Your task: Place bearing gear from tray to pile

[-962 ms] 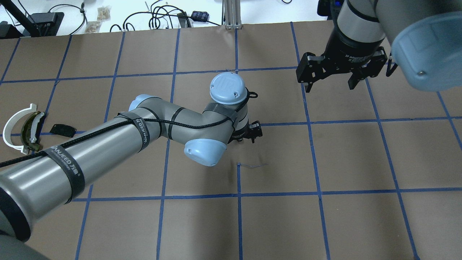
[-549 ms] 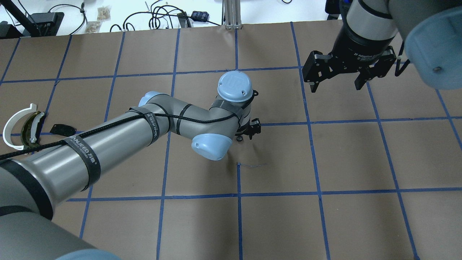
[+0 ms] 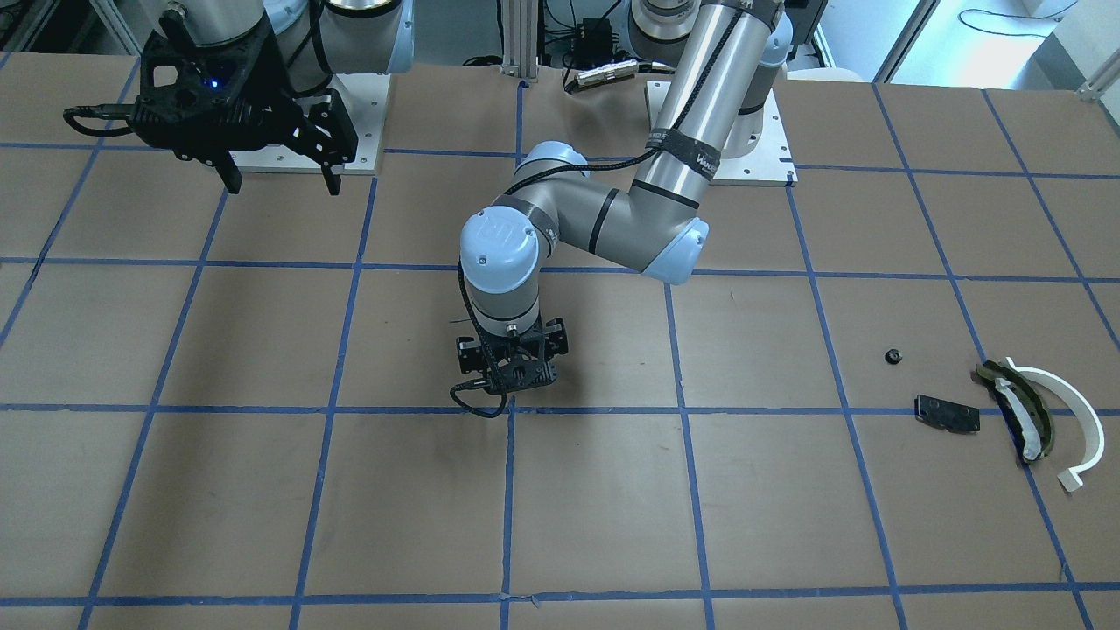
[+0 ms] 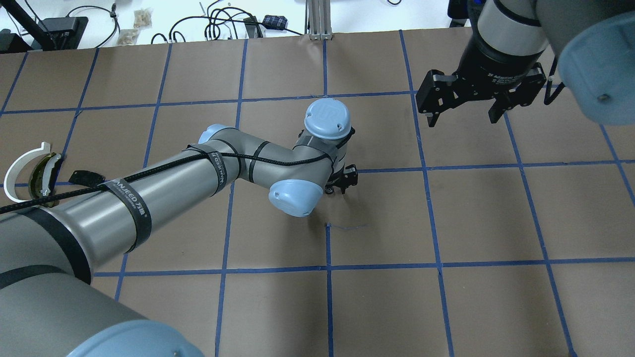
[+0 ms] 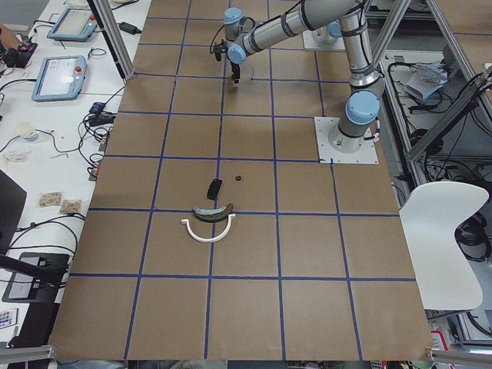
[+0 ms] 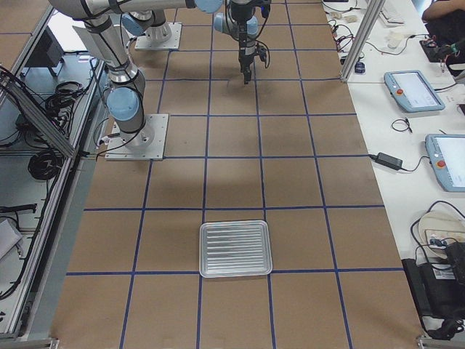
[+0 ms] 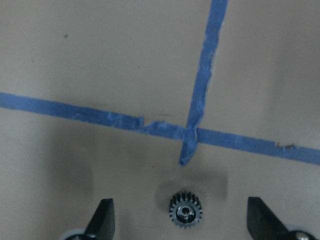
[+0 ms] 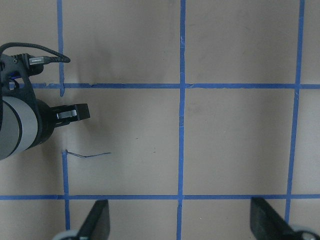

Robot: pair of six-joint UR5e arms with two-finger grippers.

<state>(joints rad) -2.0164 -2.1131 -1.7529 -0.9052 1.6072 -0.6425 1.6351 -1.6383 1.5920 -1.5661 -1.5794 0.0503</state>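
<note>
Bearing gear (image 7: 185, 212) lay flat on the brown table (image 7: 100, 50) just beside a blue tape crossing (image 7: 190, 135), between the left gripper's (image 7: 178, 207) wide-spread fingers (image 7: 105, 217), touching neither. Right gripper (image 4: 464, 122) hung well apart, jaws wide, holding nothing.

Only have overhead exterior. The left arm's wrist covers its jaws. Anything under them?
Observer: Yes. The left wrist view shows a small toothed gear flat on the paper, between the jaws of the left gripper, which stand open and clear of it on both sides.
Operator: Tray? Not in my frame.
Observer: The exterior right view has a ribbed metal tray toward the table's right end, far from the left gripper.
Operator: Do I see the whole pile?
Observer: No. The front-facing view shows a small black round part near the black plate; it is not visible overhead.
</note>
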